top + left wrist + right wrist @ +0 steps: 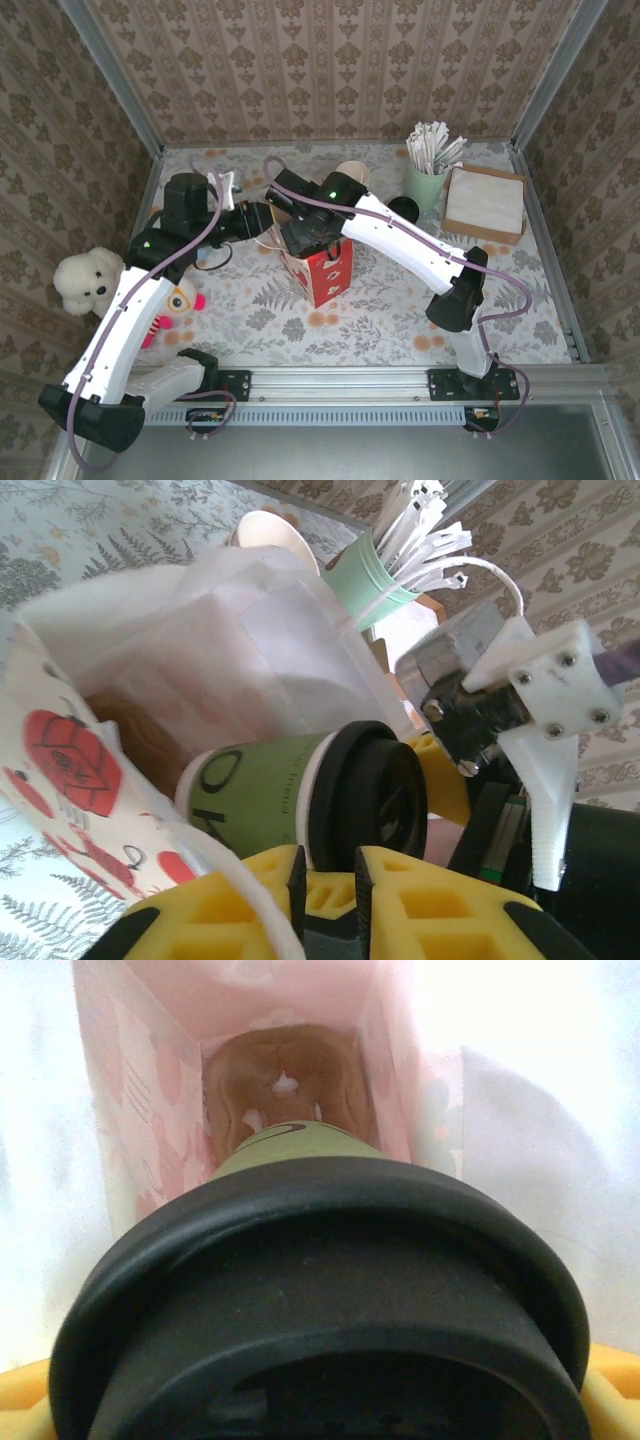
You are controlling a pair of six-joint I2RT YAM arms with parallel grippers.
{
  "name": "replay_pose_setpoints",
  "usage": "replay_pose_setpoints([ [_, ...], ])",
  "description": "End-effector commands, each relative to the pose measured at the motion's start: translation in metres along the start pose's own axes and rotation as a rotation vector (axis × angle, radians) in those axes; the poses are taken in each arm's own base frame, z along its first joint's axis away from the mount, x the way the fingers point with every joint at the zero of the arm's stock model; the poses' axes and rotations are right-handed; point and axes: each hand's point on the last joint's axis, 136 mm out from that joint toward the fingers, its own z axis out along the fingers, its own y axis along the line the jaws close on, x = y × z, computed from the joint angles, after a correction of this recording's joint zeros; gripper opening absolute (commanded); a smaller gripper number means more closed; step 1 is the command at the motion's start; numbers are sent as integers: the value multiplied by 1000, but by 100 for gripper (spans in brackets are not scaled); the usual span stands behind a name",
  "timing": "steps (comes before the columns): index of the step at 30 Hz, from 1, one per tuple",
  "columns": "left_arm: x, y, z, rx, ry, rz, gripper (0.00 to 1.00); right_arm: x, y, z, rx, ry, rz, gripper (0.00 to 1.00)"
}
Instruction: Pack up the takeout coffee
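Clamping with the right gripper (320, 1400) on the takeout coffee (262, 798) by its black lid (320, 1250), yellow fingers (615, 1390) on both sides. Holding the cup tilted, base inside the open paper bag (60, 745). Opening the left gripper (325, 892), empty near the bag's rim. Standing the bag on the flowered counter (400, 310).

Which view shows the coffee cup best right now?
Left wrist: the coffee cup shows its green wall and black lid together, at the paper bag mouth. Right wrist: mostly the lid, with a sliver of green beyond.
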Motion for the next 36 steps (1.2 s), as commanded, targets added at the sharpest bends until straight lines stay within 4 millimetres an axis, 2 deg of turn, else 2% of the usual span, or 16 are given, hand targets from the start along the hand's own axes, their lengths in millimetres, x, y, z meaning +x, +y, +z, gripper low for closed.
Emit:
replay_pose_setpoints([
  [1, -14, 1, -21, -6, -24, 45, 34, 16, 3, -3, -15, 79, -32, 70],
  [3, -25, 16, -29, -80, -57, 87, 44, 9, 11, -13, -50, 47, -44, 70],
  [5, -42, 31, -34, -172, -103, 157, 62, 6, 22, -22, -85, 28, -60, 70],
  [7, -60, 40, -31, -220, -148, 221, 73, 4, 29, -25, -99, 14, -67, 70],
  [10, -83, 44, -16, -222, -181, 312, 80, 4, 29, -18, -79, 14, -60, 70],
  [12, -89, 46, -5, -214, -152, 371, 81, 3, 30, -14, -75, 18, -49, 70],
  [17, -87, 48, 17, -161, -31, 494, 84, 1, 37, -8, -93, 19, -20, 70],
  [20, -75, 42, 25, -90, 42, 554, 85, 4, 35, -6, -81, 32, -20, 70],
  [23, -61, 49, 34, -75, 118, 586, 85, 5, 35, -7, -81, 35, -24, 70],
  [25, -54, 55, 43, -72, 164, 597, 84, 5, 37, -9, -92, 35, -35, 70],
  [27, -53, 60, 50, -90, 186, 597, 77, 6, 36, -9, -90, 40, -43, 70],
  [31, -57, 66, 56, -118, 179, 590, 52, 14, 25, -5, -59, 78, -61, 69],
  [33, -60, 63, 54, -117, 162, 594, 39, 16, 18, -3, -45, 97, -69, 69],
  [36, -60, 57, 50, -101, 148, 603, 26, 20, 12, -2, -38, 126, -80, 69],
])
